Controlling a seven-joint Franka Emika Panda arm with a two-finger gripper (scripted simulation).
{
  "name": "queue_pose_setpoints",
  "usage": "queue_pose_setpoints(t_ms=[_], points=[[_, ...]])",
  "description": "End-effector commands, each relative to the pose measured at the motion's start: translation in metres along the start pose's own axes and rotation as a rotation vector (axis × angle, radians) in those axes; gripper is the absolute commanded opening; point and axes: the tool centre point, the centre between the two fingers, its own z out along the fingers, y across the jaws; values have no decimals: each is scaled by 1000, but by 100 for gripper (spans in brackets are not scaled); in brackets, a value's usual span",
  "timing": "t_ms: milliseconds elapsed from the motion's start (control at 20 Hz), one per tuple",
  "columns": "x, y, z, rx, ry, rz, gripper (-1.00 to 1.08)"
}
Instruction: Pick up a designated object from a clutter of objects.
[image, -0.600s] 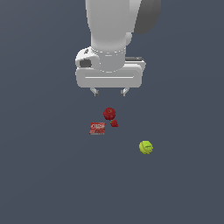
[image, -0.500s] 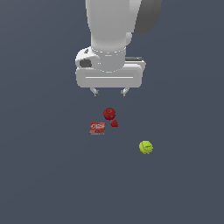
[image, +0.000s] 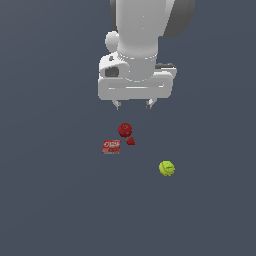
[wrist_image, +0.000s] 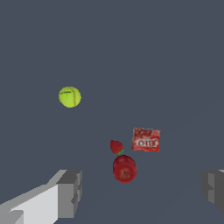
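The gripper (image: 133, 105) hangs open and empty above the clutter, its fingers (wrist_image: 70, 192) spread wide in the wrist view. Just below lie the apple (image: 125, 130), the strawberry (image: 131, 141) touching it, and the red box (image: 111, 146) flat beside them. The tennis ball (image: 167, 168) sits apart. Only the wrist view shows the box's white lettering clearly.

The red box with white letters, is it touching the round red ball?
Apart. In the wrist view a strip of bare floor shows between the red box and the round red ball; the exterior view shows the same gap.
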Motion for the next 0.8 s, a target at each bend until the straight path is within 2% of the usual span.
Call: queue_pose_setpoints(t_ms=[0, 400, 750], points=[[0, 0, 0, -1, 0, -1, 100], [1, 5, 9, -6, -2, -47, 100], [3, 15, 29, -15, -5, -145, 100]])
